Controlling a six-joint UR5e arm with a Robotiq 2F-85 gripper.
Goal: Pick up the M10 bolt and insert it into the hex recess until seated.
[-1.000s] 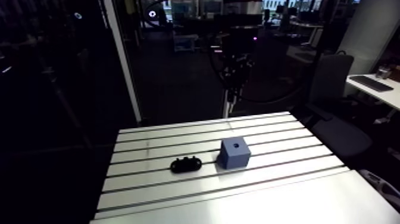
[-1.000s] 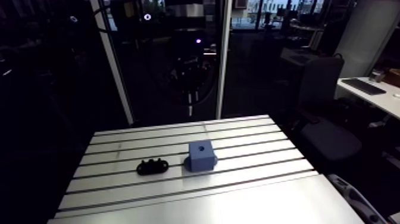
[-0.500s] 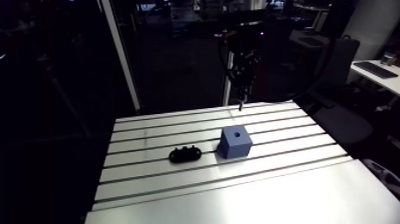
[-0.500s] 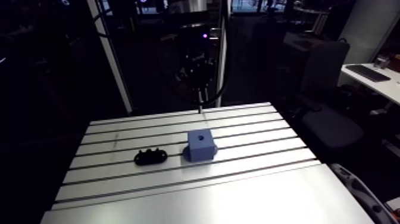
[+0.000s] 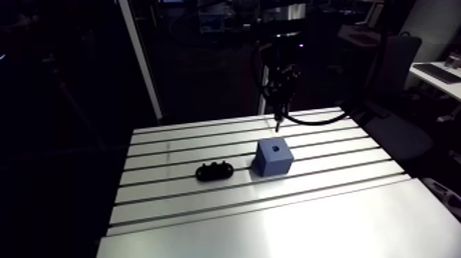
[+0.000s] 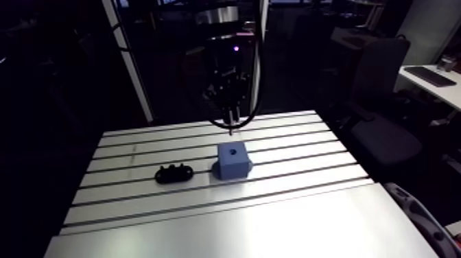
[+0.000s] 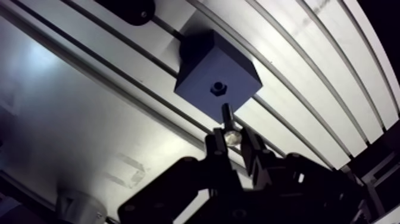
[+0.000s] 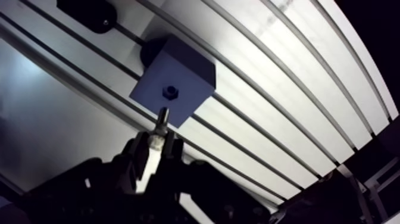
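Table (image 5: 206, 219) with block (image 5: 273, 158); wrist-view bolt (image 7: 225, 114) in hand (image 7: 233, 140)

The bench (image 5: 274, 219) is pale silvery grey, striped end to end by dark parallel slots. The block (image 5: 273, 158) is plain matt blue with a dark hex recess (image 7: 218, 89) in its top face, and the lumpy piece (image 5: 214, 171) is glossy black. The hand (image 7: 233, 138) is black; its bolt (image 7: 228, 122) has a bright silvery head and a darker shank.
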